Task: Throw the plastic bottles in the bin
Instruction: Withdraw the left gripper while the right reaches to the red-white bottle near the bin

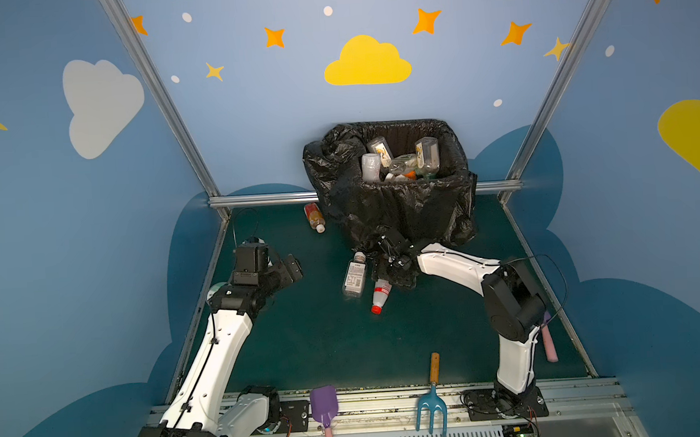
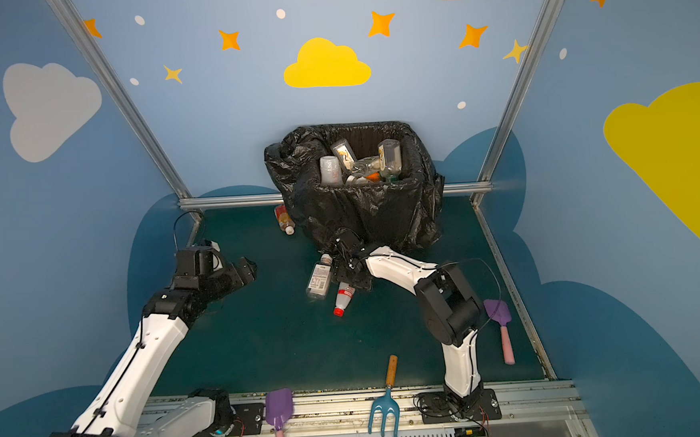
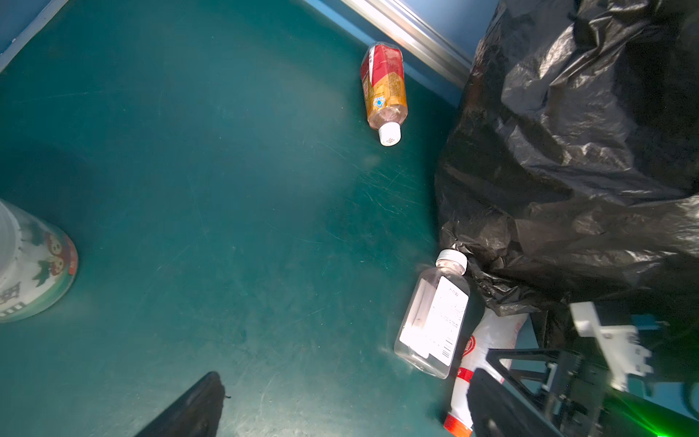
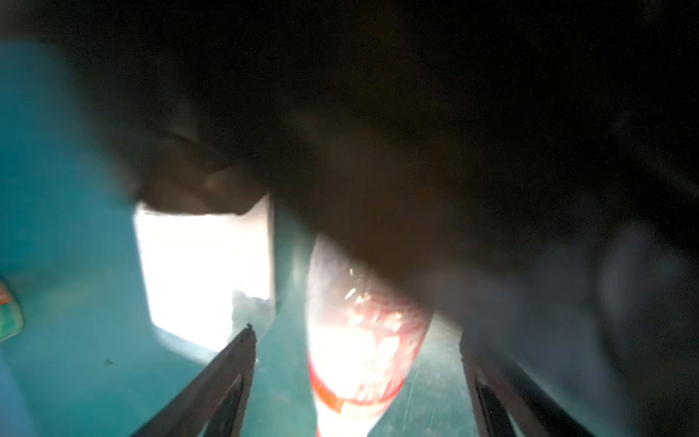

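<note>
No wording can be read. The clear bottle [image 3: 433, 321] just in front of the bin [image 1: 402, 212] has a white label with fine print and a barcode. The far bottle [image 3: 384, 90], left of the bin, has a red-orange printed label with a small blue emblem. The red-capped bottle [image 3: 491, 336] shows a red oval logo.

- Middle of the green tabletop [image 1: 306, 355] is wide open, loads of room.
- The bin [image 1: 402, 208] blocks back centre; its loose black bag [image 3: 567, 227] spills over the red-capped bottle [image 1: 380, 296], with the clear bottle [image 1: 354, 275] just beside.
- Tight gap between bin and orange-labelled bottle [image 1: 314, 216] at the back rail [image 1: 264, 200].
- A purple shovel [image 1: 324, 402] and blue rake [image 1: 432, 408] clutter the front edge.
</note>
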You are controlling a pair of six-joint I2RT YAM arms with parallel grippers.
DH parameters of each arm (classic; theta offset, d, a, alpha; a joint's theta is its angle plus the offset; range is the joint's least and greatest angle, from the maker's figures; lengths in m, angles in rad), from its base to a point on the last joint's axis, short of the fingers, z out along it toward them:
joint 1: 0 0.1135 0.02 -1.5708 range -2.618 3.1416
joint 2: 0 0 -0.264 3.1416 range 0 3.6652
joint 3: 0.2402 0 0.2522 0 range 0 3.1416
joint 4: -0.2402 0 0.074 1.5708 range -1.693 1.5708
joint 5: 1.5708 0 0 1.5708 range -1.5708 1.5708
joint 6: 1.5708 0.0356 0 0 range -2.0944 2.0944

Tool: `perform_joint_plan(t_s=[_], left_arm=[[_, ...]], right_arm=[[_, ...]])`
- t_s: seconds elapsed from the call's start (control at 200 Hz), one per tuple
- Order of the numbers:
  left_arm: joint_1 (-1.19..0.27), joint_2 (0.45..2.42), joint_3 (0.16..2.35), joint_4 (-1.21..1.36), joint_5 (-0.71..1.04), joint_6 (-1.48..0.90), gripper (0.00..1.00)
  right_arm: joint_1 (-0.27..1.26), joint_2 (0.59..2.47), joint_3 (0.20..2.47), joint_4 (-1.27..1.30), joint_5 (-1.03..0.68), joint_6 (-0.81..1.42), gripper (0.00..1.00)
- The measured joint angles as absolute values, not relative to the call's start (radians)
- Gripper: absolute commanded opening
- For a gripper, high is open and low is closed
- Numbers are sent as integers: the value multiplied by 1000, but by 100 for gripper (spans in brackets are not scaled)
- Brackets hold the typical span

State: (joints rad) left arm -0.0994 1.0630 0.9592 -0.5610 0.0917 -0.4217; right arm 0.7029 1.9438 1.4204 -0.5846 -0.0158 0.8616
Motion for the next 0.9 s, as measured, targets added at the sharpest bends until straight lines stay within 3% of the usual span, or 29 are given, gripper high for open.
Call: perform_joint_plan(t_s=[0.365, 0.656, 0.896], left_arm=[[-80, 1068, 971, -574, 93, -403, 100], [-74, 1068, 972, -584, 93, -403, 100], [-72, 1053, 970, -585, 92, -424, 100]], right_arm=[[702, 1983, 1426, -588, -19, 879, 79], [702, 2018, 1427, -590, -34, 875, 56], [702, 1977, 1392, -593, -64, 849, 52]])
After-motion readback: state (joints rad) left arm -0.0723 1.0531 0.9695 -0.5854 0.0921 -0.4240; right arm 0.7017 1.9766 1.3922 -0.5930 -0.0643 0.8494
